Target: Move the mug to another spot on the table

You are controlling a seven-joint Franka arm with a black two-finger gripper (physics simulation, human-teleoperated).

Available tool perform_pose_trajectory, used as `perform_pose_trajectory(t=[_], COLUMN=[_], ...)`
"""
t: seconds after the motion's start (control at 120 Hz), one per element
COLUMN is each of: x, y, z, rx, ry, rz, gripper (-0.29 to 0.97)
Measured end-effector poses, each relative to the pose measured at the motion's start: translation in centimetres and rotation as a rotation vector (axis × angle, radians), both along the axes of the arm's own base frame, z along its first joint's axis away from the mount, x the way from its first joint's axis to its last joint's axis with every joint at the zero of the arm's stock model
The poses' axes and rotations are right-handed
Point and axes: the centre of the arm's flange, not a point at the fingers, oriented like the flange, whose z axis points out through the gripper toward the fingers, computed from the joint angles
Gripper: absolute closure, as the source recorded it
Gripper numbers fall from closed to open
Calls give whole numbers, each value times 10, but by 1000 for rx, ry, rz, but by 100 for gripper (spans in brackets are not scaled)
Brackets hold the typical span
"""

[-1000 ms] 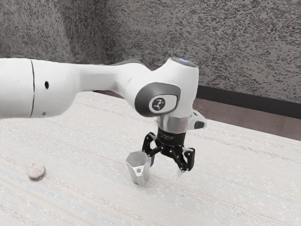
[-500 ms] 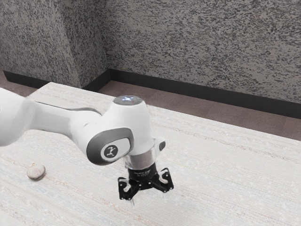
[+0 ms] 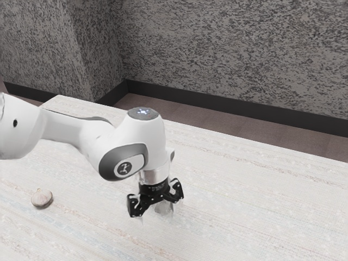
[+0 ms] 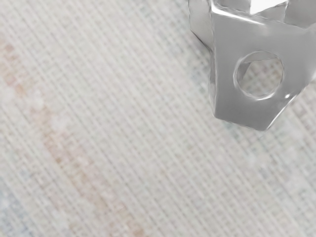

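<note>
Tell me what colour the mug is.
The mug is silvery grey with a metallic sheen, clearest in the wrist view.

Two rough walls met in a corner at the far left, both speckled grey and black like granite. The left wall (image 3: 54,43) lay in shade, while the far wall (image 3: 234,49) ran off to the right. A black skirting board (image 3: 244,107) lined their foot above a dull brown floor (image 3: 228,124). Nearer stood a pale table (image 3: 272,206), its top finely streaked with cream and evenly lit.
</note>
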Motion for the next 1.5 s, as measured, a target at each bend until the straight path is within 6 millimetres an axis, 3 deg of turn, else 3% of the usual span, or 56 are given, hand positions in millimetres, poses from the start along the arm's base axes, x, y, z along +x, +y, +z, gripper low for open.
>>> perform_pose_trajectory(t=[0.108, 0.267, 0.483, 1.3, 1.367, 1.5], x=[17, 18, 45, 67, 68, 69], y=[2, -5, 20, 20, 20, 19], z=[-6, -9, -13, -33, -34, -34], rx=[15, 26, 40, 66, 65, 64], ry=[-14, -18, -19, 30, 31, 31], rz=[25, 30, 98, -44, -55, -74], gripper=[0, 0, 0, 0, 6, 32])
